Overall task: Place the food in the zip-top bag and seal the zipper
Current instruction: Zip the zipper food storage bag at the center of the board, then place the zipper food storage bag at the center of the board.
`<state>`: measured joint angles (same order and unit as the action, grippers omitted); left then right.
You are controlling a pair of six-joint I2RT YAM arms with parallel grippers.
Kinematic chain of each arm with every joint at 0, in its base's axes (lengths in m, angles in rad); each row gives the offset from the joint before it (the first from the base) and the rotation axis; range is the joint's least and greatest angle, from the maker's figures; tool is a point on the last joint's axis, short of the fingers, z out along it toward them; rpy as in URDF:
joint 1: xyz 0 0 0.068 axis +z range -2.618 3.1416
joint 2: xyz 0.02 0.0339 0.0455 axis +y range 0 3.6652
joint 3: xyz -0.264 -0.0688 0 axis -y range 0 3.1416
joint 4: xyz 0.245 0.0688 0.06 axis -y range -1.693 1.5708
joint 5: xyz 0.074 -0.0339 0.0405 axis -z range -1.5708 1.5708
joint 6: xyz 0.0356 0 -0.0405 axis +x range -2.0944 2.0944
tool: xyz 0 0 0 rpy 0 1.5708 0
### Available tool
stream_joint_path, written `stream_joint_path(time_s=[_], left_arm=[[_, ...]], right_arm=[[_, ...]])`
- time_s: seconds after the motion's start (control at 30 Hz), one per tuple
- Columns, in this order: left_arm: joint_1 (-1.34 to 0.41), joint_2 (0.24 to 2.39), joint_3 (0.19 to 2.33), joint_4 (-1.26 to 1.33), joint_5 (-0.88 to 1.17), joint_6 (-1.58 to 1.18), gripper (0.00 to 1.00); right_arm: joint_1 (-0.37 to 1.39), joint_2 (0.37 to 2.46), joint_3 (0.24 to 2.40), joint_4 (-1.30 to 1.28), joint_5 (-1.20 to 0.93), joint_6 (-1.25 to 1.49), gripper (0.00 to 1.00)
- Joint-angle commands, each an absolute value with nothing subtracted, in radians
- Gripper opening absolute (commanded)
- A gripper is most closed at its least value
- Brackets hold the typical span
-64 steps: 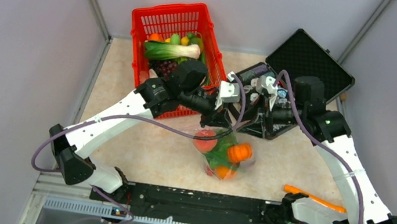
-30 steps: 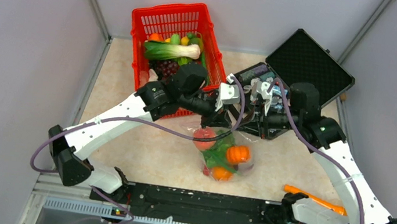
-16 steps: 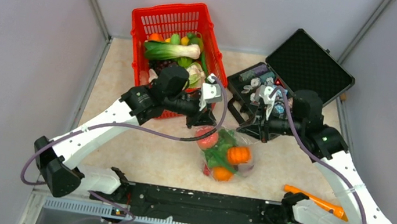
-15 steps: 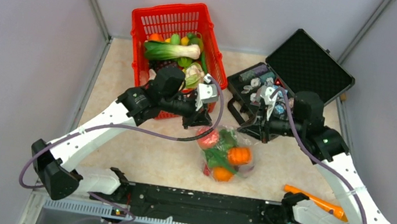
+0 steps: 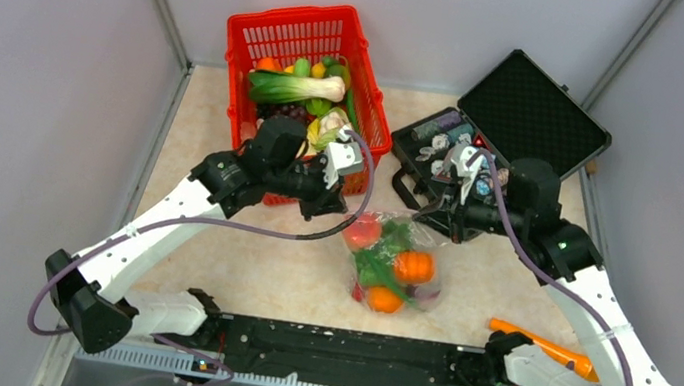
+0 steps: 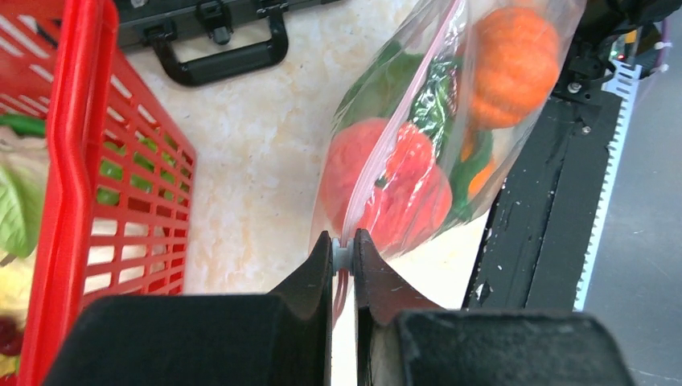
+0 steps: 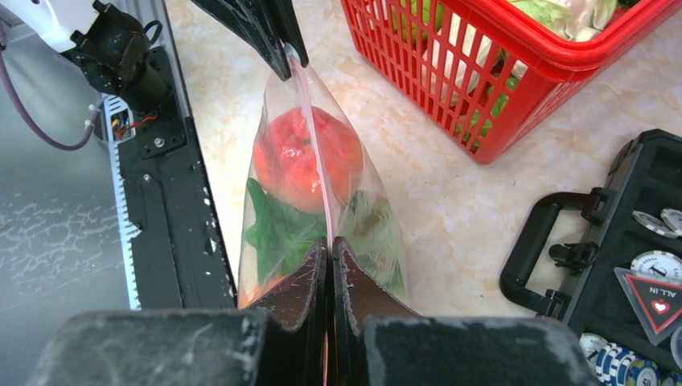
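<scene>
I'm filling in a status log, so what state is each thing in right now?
zip-top bag: filled, stretched between both grippers.
food: inside the zip-top bag.
zipper: taut, looks pressed closed along the visible stretch.
left gripper: shut on one end of the zipper.
right gripper: shut on the other end.
red basket: upright, partly filled.
black case: lid open.

light: bright, even | shadows: soft | focus: near fingers blurred

Red basket (image 5: 292, 16) blocks upper centre-left; open black case (image 5: 532, 104) blocks upper right; zip-top bag (image 5: 393, 266) fills centre. Free lane: bare tabletop (image 5: 277, 270) lower centre-left. Orange stick (image 5: 539, 340) lower right.
</scene>
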<state>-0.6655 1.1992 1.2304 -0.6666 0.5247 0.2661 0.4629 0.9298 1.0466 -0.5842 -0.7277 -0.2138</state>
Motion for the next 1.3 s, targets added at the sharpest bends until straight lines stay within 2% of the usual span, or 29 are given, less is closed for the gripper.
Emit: stream_joint_path(time_s=[0.0, 0.43, 0.57, 0.6, 0.67, 0.73, 0.8, 0.87, 0.97, 1.03, 1.2, 1.27], left_arm=[[-0.635, 1.151, 1.206, -0.755, 0.416, 0.294, 0.06], [-0.615, 1.140, 1.219, -0.786, 0.386, 0.309, 0.07], [-0.613, 1.128, 1.215, -0.753, 0.398, 0.301, 0.11], [-0.613, 1.126, 1.216, -0.742, 0.401, 0.293, 0.14], [-0.612, 1.113, 1.211, -0.705, 0.370, 0.272, 0.40], [-0.610, 1.094, 1.192, -0.658, 0.355, 0.254, 0.46], [-0.608, 1.068, 1.169, -0.590, 0.345, 0.220, 0.62], [-0.609, 1.030, 1.143, -0.529, 0.318, 0.189, 0.71], [-0.605, 0.961, 1.091, -0.420, 0.259, 0.141, 0.91], [-0.605, 0.907, 1.053, -0.343, 0.240, 0.110, 0.98], [-0.600, 0.838, 1.014, -0.238, 0.191, 0.053, 0.99], [-0.599, 0.853, 1.025, -0.233, 0.173, 0.024, 0.99]], right_arm=[[0.466, 0.888, 1.065, -0.555, -0.684, -0.208, 0.00], [0.466, 0.877, 1.063, -0.551, -0.681, -0.202, 0.00], [0.466, 0.878, 1.058, -0.533, -0.684, -0.190, 0.00], [0.466, 0.878, 1.057, -0.528, -0.683, -0.187, 0.00], [0.466, 0.875, 1.049, -0.516, -0.669, -0.175, 0.00], [0.466, 0.870, 1.039, -0.489, -0.643, -0.156, 0.00], [0.466, 0.863, 1.028, -0.466, -0.617, -0.138, 0.00], [0.466, 0.857, 1.021, -0.444, -0.587, -0.120, 0.00], [0.466, 0.846, 1.015, -0.409, -0.513, -0.087, 0.00], [0.466, 0.843, 1.014, -0.385, -0.454, -0.064, 0.00], [0.466, 0.852, 1.015, -0.268, -0.302, 0.028, 0.00], [0.466, 0.866, 1.020, -0.240, -0.287, 0.059, 0.05]])
